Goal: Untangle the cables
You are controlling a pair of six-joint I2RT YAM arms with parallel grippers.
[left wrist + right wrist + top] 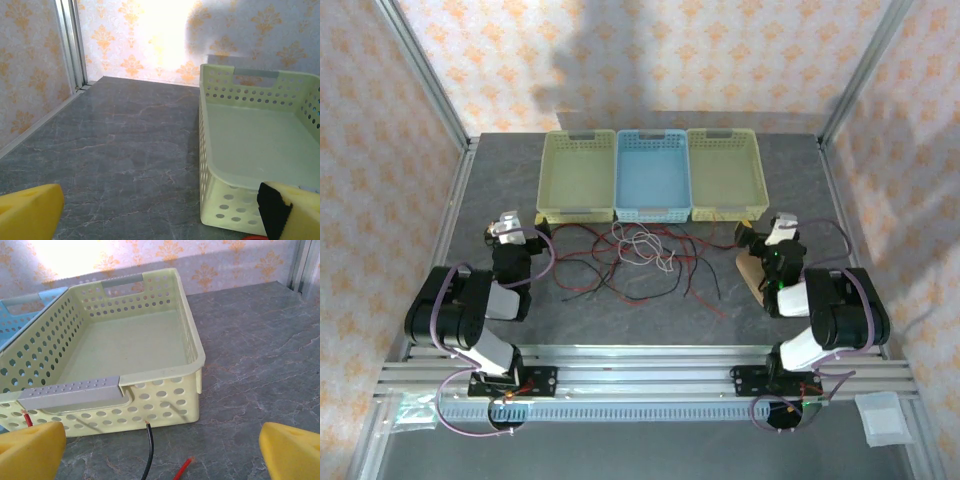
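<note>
**Red, black and white cables sprawl below the baskets**

From the top view we see the cables (635, 258) tangled on the grey table (500, 170) in the middle of the frame. They lie just below three baskets set side by side: the left basket (577, 175) in yellow, the blue basket (653, 172) and the right basket (726, 168), also yellow. A white cable loops at the centre of the heap, and red and black strands spread to both sides. The left gripper (505, 228) sits at centre left, near the tangle's left edge. The right gripper (780, 232) sits at centre right, near its right edge.

At the left wrist, we find the yellow fingers (27, 212) in the bottom corners of the frame, spread wide with nothing between them. The left basket fills the right side.

At the right wrist, the fingers (30, 450) again stand wide apart and hold nothing. Between them, at bottom centre, a black cable (148, 450) ends close to the right basket's near wall. A red cable (184, 467) tip lies just beside it.
</note>
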